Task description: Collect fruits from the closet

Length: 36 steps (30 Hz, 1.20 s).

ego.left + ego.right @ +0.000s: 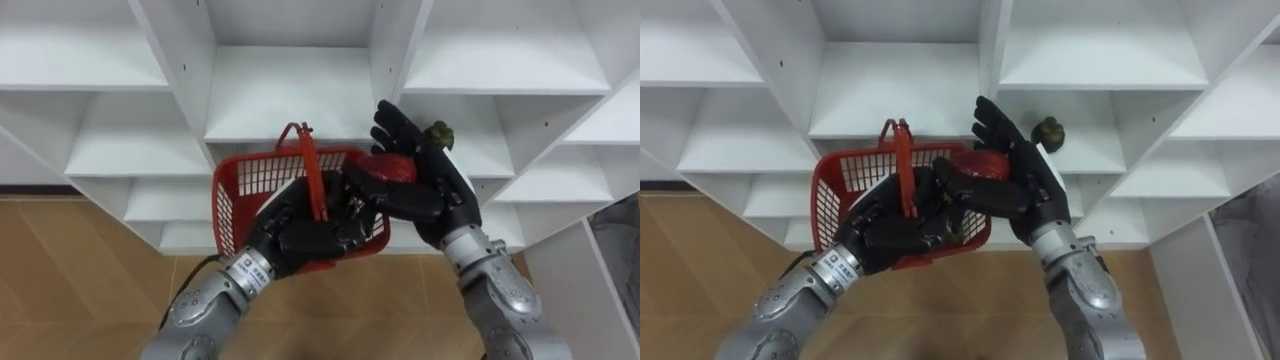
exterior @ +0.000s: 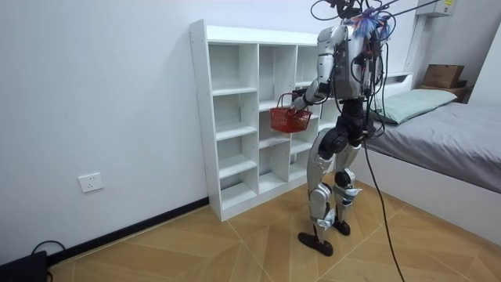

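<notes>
A red mesh basket (image 1: 240, 190) hangs in front of the white shelf unit (image 1: 280, 100), and my left hand (image 1: 295, 238) is shut on its red handle (image 1: 310, 170). My right hand (image 1: 430, 185) is at the basket's right rim. Its thumb and palm are open against a red fruit (image 1: 397, 166), which sits just over the rim. A small dark green fruit (image 1: 438, 133) lies on the shelf board right behind my right hand's fingers. In the room view I stand upright facing the shelf unit (image 2: 235, 117), holding the basket (image 2: 290, 119) at waist height.
The shelf compartments around the basket hold nothing that I can see but the small green fruit. Wooden floor (image 1: 60, 270) lies below. In the room view a bed (image 2: 446, 133) stands close behind me, with a cardboard box (image 2: 443, 75) at its head.
</notes>
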Available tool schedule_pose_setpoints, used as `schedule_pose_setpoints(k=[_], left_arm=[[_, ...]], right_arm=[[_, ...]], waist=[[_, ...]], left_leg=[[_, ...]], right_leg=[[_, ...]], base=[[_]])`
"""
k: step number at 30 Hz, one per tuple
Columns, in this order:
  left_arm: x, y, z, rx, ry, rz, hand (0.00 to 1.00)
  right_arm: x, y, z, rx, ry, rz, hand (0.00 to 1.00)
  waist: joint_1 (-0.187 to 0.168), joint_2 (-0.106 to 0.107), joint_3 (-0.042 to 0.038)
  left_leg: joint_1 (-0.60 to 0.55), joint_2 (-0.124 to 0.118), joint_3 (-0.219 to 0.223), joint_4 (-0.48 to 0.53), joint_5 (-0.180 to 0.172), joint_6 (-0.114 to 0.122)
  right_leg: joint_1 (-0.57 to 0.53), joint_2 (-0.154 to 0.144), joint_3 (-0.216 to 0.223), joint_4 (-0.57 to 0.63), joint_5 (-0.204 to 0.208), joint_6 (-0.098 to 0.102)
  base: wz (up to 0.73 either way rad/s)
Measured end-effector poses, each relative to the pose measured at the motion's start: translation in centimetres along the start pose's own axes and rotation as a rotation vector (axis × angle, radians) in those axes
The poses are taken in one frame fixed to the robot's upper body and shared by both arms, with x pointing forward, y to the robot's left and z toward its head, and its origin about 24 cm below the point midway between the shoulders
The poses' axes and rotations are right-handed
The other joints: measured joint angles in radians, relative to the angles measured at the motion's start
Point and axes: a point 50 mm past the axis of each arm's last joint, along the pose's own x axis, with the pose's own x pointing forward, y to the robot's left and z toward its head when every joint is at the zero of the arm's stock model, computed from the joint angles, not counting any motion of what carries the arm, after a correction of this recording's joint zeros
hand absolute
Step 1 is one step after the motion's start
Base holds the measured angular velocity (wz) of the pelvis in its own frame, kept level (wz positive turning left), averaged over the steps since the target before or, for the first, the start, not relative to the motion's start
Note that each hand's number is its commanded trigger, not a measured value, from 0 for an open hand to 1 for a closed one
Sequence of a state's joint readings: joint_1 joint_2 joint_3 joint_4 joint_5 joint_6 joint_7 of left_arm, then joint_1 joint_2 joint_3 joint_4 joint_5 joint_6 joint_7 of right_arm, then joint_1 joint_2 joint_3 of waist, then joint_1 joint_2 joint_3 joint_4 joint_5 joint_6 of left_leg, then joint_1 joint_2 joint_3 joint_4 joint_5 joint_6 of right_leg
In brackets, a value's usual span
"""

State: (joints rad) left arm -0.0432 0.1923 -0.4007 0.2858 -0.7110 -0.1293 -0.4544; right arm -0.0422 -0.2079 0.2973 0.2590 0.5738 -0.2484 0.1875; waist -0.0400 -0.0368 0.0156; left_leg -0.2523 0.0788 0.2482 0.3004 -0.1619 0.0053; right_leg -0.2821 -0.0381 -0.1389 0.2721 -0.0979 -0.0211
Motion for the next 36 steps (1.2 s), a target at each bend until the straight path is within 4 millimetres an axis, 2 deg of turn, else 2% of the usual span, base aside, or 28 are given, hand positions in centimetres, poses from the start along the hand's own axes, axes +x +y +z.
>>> schedule_pose_setpoints(k=[9, 16, 20, 30, 36], left_arm=[[-0.9, -0.2, -1.4, -0.038, 0.048, 0.002, 1.00], [-1.5, -0.5, -2.3, -0.058, 0.072, 0.004, 1.00], [-1.7, -0.5, -2.6, -0.068, 0.086, 0.011, 1.00], [-1.7, -0.5, -2.7, -0.075, 0.085, 0.011, 1.00], [-1.4, -0.6, -2.5, -0.079, 0.072, 0.008, 1.00]], right_arm=[[-1.4, -0.1, -1.1, -0.001, 0.040, -0.031, 0.00], [-2.0, -0.1, -1.7, -0.033, 0.065, -0.039, 0.00], [-2.1, 0.0, -1.8, -0.036, 0.069, -0.037, 0.00], [-2.2, 0.1, -1.8, -0.064, 0.069, -0.033, 0.00], [-2.0, 0.8, -0.9, -0.061, 0.025, -0.012, 0.00]], waist=[[-0.026, 0.011, -0.0001], [-0.040, 0.016, 0.0000], [-0.040, 0.019, 0.0003], [-0.042, 0.018, 0.0003], [-0.048, 0.018, 0.0001]], left_leg=[[0.002, 0.002, 0.005, 0.002, -0.003, -0.002], [0.021, 0.006, 0.039, -0.010, -0.003, -0.003], [0.038, 0.013, 0.077, -0.015, -0.006, -0.005], [0.026, 0.015, 0.081, -0.015, -0.007, -0.007], [0.018, 0.015, 0.077, -0.011, -0.007, -0.007]], right_leg=[[-0.004, 0.006, 0.015, 0.001, 0.001, -0.001], [-0.011, 0.012, 0.044, 0.001, 0.009, -0.002], [-0.013, 0.019, 0.066, 0.002, 0.013, -0.005], [-0.039, 0.021, 0.086, 0.020, 0.016, -0.009], [-0.041, 0.020, 0.084, 0.017, 0.016, -0.009]], base=[[-0.03], [-0.17], [-0.23], [-0.06], [0.00]])
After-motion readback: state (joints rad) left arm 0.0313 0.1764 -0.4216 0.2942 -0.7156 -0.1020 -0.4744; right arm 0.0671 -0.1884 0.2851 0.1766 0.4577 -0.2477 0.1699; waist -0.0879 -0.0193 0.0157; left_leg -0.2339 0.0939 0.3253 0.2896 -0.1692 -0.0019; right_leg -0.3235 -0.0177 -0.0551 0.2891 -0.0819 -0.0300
